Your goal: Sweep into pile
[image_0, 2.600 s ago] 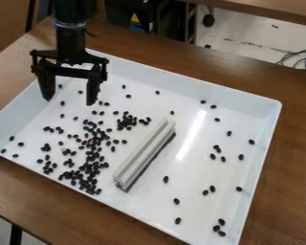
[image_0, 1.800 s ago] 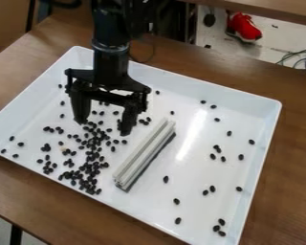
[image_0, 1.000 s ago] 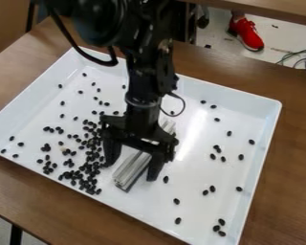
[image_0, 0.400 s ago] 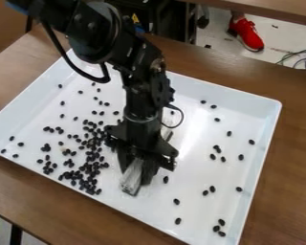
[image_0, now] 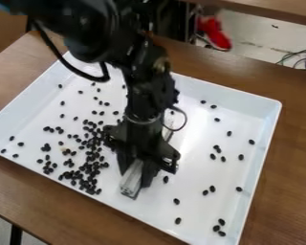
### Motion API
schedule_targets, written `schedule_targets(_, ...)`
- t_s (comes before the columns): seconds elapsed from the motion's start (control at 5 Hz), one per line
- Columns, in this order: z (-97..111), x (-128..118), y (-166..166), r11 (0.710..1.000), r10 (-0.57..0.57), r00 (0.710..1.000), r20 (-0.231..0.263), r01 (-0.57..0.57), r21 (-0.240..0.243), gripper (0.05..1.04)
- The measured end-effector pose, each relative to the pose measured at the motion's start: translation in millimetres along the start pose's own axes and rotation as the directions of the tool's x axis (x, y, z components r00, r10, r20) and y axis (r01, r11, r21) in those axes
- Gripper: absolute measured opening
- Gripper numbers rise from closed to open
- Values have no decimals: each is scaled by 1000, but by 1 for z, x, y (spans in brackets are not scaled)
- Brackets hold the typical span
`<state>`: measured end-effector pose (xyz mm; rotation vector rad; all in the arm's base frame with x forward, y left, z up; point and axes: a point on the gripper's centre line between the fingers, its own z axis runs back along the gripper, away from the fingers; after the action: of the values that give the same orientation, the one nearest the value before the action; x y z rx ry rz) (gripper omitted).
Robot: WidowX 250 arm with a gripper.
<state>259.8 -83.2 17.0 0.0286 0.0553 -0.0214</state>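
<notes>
**Small, oval black beans point(image_0: 90, 168) gather thickest at left**

The densest clump lies near left in the white rectangular tray point(image_0: 149, 203); others scatter far and right. Right of the clump, a long, grooved light-grey bar point(image_0: 132, 179) slants from near left to far right, gripped partway along.

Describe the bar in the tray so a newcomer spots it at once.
Start with the big white tray on the brown table. Near its middle, the black gripper hangs down with its fingers on either side of a long, straight, pale grey bar. Around it lie small black beans, so it's the only long, light-coloured piece.
</notes>
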Motion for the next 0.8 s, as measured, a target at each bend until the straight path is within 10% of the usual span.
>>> schedule_targets(0.4, 33, -13, -69, 993, -117, 993, -5, 117, -19, 364)
schedule_targets(0.8, -4, -16, -104, 996, -56, 992, -115, 47, -78, 364)
